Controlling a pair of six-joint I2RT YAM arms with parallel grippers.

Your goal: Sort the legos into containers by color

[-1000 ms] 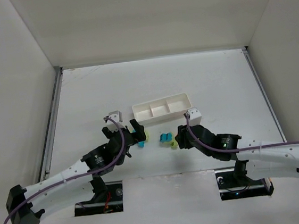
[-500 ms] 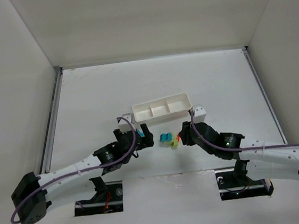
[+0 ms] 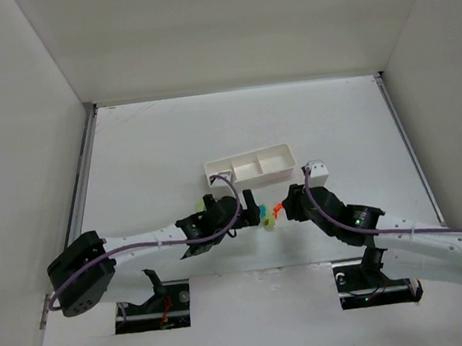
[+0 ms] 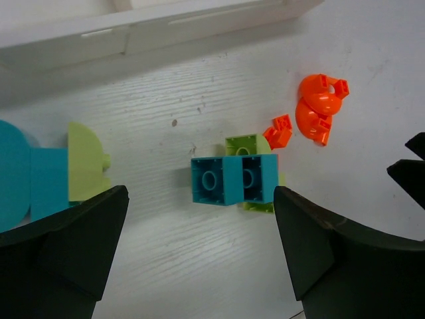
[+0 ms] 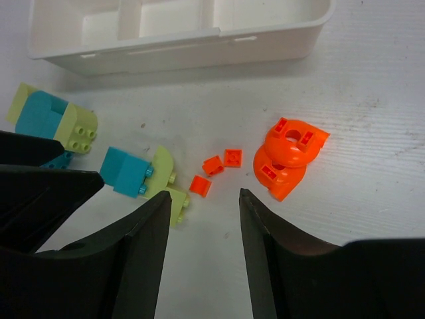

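The white three-compartment tray [image 3: 248,164] lies at mid-table; the compartments I can see hold nothing. Just in front of it lie the legos: a cyan brick [image 4: 234,179] on pale green pieces [image 4: 247,143], three small orange pieces [image 5: 212,165], two stacked curved orange pieces [image 5: 289,156], and a cyan-and-green cluster [image 5: 53,119] to the left. My left gripper [image 3: 249,206] is open and empty, low over the table, its jaws either side of the cyan brick [image 4: 199,226]. My right gripper [image 3: 286,207] is open and empty just short of the small orange pieces [image 5: 204,203].
The tray's front wall [image 4: 166,30] runs just beyond the legos. The two grippers face each other a few centimetres apart across the pile. White walls enclose the table on three sides.
My left arm has swung right, from beside the left cluster to the middle pile. My right gripper has edged a little to the right, away from the small orange pieces. The legos have not moved.
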